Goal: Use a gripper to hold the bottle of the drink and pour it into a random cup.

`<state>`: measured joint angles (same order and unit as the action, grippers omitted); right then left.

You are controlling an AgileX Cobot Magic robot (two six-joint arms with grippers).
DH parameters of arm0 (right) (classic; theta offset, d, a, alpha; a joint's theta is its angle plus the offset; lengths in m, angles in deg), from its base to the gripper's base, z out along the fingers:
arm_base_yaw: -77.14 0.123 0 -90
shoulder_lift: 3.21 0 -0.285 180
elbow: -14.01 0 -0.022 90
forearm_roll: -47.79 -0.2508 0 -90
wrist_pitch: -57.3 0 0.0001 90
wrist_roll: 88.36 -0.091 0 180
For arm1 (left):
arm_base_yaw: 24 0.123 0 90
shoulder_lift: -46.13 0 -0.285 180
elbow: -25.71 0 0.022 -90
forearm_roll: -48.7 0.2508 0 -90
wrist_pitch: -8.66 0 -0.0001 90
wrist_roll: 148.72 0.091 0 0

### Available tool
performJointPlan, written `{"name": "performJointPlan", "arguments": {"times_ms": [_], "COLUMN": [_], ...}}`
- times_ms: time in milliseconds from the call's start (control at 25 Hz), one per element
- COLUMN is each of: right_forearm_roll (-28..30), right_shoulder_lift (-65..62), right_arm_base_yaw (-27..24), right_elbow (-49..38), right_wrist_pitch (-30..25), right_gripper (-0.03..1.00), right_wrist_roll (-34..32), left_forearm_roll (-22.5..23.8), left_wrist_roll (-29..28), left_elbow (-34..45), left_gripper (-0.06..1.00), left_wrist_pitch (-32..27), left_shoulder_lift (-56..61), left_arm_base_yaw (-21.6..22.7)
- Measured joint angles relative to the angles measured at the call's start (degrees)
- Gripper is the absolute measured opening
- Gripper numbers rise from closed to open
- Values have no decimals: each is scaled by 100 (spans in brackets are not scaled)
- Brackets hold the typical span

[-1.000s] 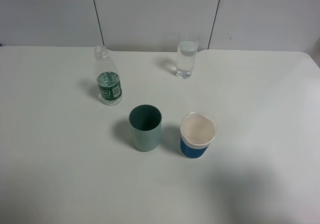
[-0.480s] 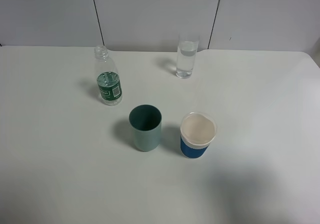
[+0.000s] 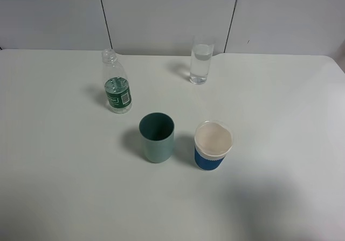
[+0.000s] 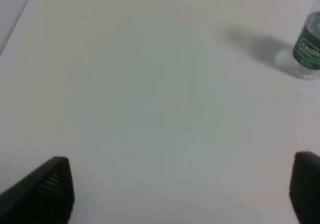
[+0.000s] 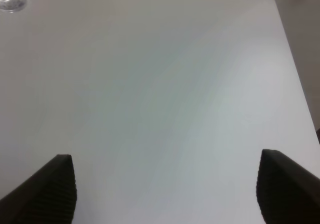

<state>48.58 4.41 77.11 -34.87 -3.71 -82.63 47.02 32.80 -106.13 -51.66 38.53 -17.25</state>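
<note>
The bottle of the drink (image 3: 117,84), clear with a green label and no cap, stands upright on the white table at the back left. Its lower part shows at the edge of the left wrist view (image 4: 309,51). The cup (image 3: 200,61), a tall clear glass partly filled with clear liquid, stands at the back centre; its base shows in a corner of the right wrist view (image 5: 12,1). Neither gripper shows in the exterior view. My left gripper (image 4: 180,194) is open and empty over bare table, far from the bottle. My right gripper (image 5: 165,191) is open and empty over bare table.
A teal-green opaque cup (image 3: 157,137) and a white paper cup with a blue band (image 3: 212,145) stand side by side in the middle of the table (image 3: 280,122). A panelled wall rises behind the table. The table's right edge (image 5: 295,73) shows in the right wrist view.
</note>
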Motion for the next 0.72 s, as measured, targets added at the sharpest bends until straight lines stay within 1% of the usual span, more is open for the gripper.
{"name": "performJointPlan", "arguments": {"times_ms": [200,400,720], "right_forearm_roll": [0,0,0], "right_shoulder_lift": [0,0,0], "right_arm_base_yaw": [0,0,0], "right_elbow": [0,0,0], "right_wrist_pitch": [0,0,0], "right_gripper": [74,74,74], "right_wrist_roll": [0,0,0], "left_forearm_roll": [0,0,14], "left_wrist_roll": [-17,-37,-42], "left_elbow": [0,0,0], "left_gripper": [85,85,85], "left_wrist_pitch": [0,0,0], "left_shoulder_lift": [0,0,0], "left_arm_base_yaw": [-25,-375,-401]}}
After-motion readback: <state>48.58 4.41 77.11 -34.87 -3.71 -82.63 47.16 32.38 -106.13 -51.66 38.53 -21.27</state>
